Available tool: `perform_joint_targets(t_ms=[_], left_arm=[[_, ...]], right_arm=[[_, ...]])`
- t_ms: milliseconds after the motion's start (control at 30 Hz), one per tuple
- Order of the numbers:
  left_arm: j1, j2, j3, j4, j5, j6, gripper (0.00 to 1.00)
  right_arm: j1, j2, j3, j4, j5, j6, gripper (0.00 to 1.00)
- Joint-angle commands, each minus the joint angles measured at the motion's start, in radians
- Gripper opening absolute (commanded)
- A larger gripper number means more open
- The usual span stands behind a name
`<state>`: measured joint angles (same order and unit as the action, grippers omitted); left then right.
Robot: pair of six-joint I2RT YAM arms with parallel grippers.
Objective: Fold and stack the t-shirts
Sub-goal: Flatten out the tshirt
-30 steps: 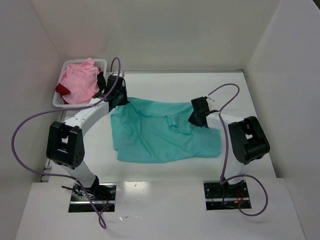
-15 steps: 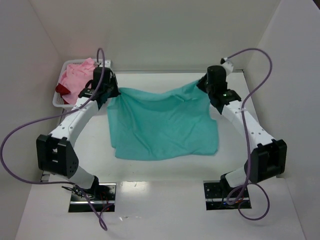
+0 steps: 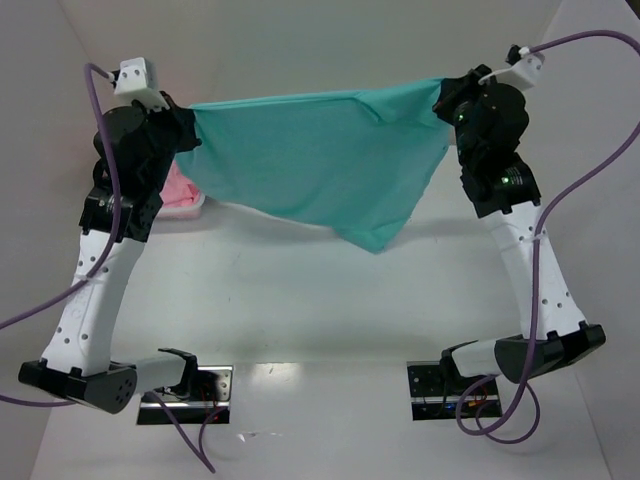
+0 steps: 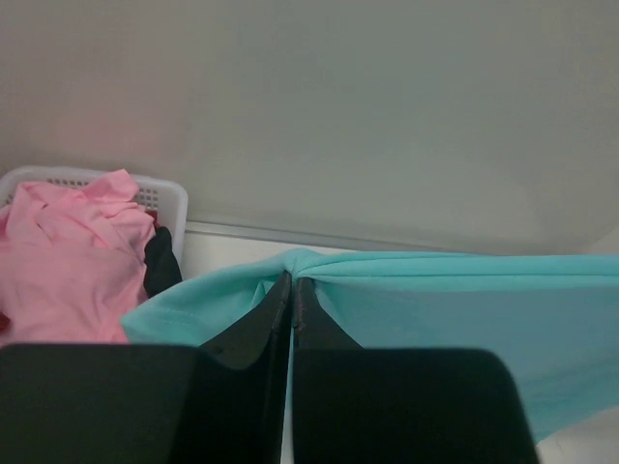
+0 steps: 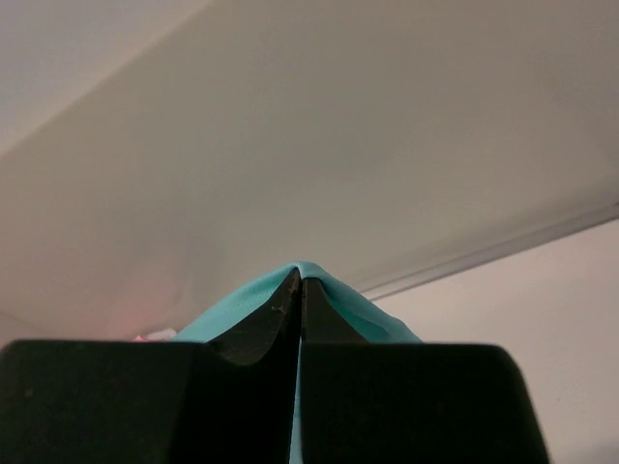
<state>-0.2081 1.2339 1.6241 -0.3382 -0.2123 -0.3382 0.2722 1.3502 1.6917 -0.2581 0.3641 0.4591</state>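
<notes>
**Top external view.** The teal t-shirt (image 3: 320,160) is held up in the air across the upper part of the frame, stretched between the two arms. Its top edge is drawn nearly straight from upper left to upper right. The lower edge slopes down to a point right of centre, which hangs above the table (image 3: 300,290). The left gripper (image 3: 192,113) is clamped on the shirt's top corner at the upper left. The right gripper (image 3: 443,93) is clamped on the opposite top corner at the upper right. Both arms are raised tall from their bases at the bottom of the frame. A patch of the light pink t-shirt (image 3: 180,195) is seen at the left, just beside the left arm and under the teal cloth's left end.

**Left wrist view.** Two dark fingers (image 4: 247,333) are pressed together at the lower centre, with a fold of the teal cloth pinched at their tips. From there the cloth is stretched away to the right edge of the frame. At the left, the pink shirt is heaped in a white lattice basket (image 4: 166,193) that is set against the wall. A dark item lies at the basket's right end, but what it is cannot be told.

**Right wrist view.** The fingers are closed together at the lower centre, and a peak of teal cloth is gripped over their tips. Only this small part of the shirt is seen, against the pale wall.
</notes>
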Motion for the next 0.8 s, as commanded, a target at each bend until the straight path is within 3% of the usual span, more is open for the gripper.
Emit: perform_joint_targets(t_ms=[0,300,767], left_arm=[[0.007,-0.027,0.043,0.017,-0.087,0.045,0.0],[0.007,-0.116,-0.018,0.119,-0.131,0.091,0.0],[0.007,0.007,-0.015,0.143,-0.038,0.082,0.0]], right_arm=[[-0.047,-0.048,0.095,0.025,0.061,-0.082,0.0],[-0.047,-0.131,0.128,0.043,0.09,-0.117,0.0],[-0.047,-0.119,0.091,0.037,0.032,-0.099,0.0]])
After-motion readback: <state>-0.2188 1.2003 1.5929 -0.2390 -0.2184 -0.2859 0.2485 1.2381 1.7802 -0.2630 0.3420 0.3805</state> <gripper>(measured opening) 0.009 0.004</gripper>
